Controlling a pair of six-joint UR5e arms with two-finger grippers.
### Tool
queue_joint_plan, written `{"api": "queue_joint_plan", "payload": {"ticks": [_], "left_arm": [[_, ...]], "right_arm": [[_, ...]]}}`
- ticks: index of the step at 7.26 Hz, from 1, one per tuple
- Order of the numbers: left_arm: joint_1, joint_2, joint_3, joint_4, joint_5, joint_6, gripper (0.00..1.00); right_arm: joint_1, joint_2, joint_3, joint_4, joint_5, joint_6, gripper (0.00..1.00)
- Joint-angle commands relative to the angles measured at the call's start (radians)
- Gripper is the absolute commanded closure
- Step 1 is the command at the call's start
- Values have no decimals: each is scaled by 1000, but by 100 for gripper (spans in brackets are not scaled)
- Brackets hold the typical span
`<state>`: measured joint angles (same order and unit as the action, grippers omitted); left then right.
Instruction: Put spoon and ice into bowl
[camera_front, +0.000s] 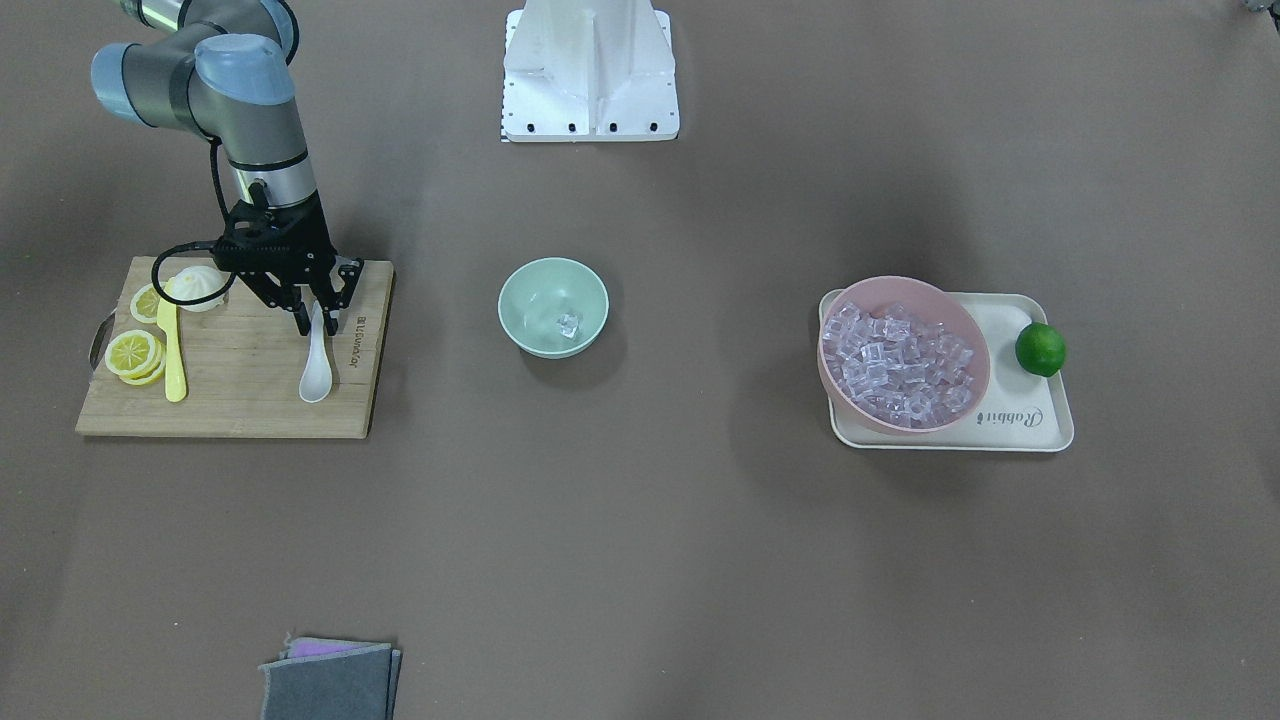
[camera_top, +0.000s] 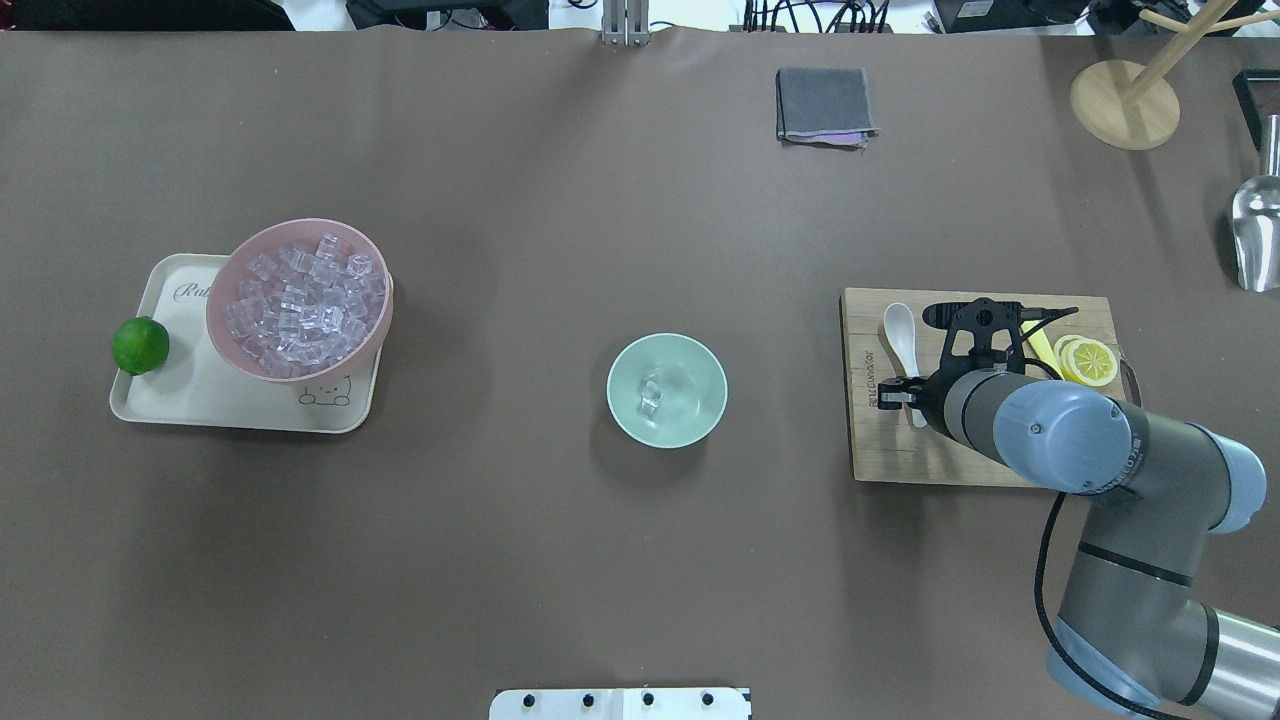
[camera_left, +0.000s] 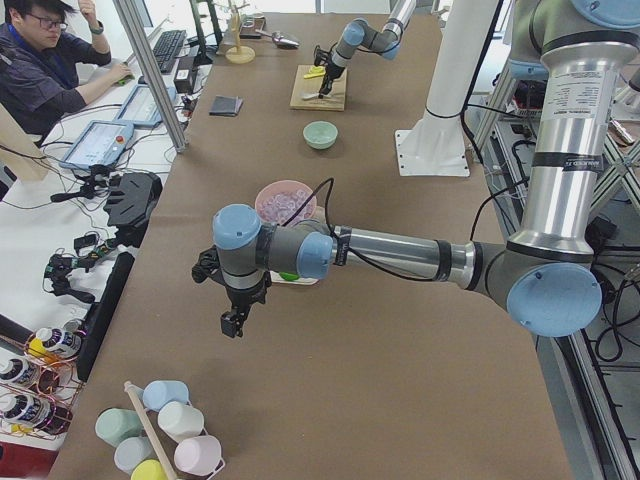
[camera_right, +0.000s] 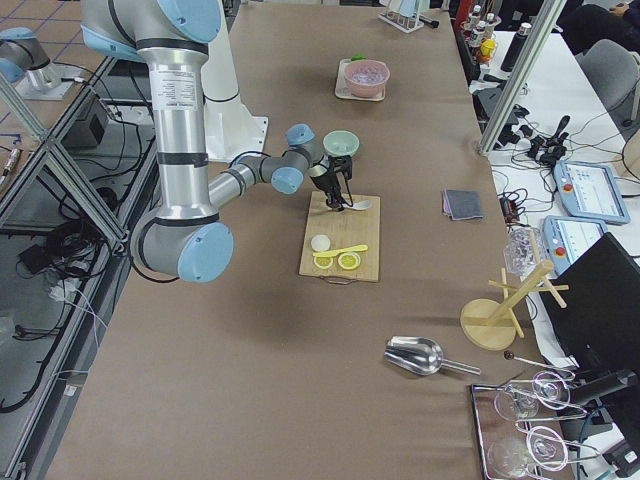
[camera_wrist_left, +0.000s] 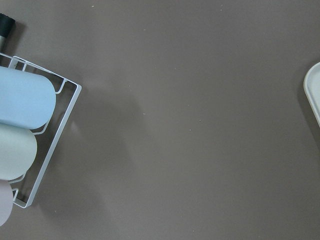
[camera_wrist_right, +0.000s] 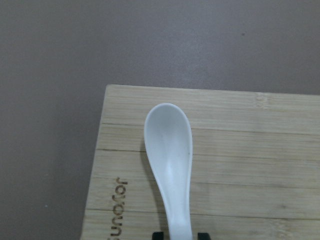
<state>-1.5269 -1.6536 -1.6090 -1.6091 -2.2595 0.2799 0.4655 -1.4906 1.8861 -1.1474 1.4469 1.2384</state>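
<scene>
Spoon (camera_front: 316, 378) handle is lying inside my right pincer (camera_front: 317, 324), gaping narrowly, gripping nothing; I'm centring for a gentle, square squeeze

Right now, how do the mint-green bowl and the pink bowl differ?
The pink round bowl is bigger than the mint-green round bowl. The pink one is heaped with clear ice cubes; the green one seems to hold a single ice cube. The pink one sits on a cream tray, the green one directly on the brown table. Both stand upright.
</scene>
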Motion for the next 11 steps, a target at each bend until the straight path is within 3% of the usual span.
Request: {"api": "queue_joint_plan", "payload": {"ticks": [1, 5, 7, 10, 11], "left_arm": [[1, 0, -2, 0, 0, 1, 2], [1, -2, -2, 0, 0, 1, 2], [1, 0, -2, -2, 0, 2, 2], [1, 0, -3, -11, 0, 2, 2], [1, -2, 0, -17, 0, 2, 2]], "right_arm": [[-1, 1, 5, 0, 1, 4, 100], [-7, 32, 89, -15, 10, -39, 100], [-19, 96, 85, -18, 13, -304, 100], [-40, 287, 73, -242, 21, -511, 100], [-60, 308, 74, -244, 23, -530, 100]]}}
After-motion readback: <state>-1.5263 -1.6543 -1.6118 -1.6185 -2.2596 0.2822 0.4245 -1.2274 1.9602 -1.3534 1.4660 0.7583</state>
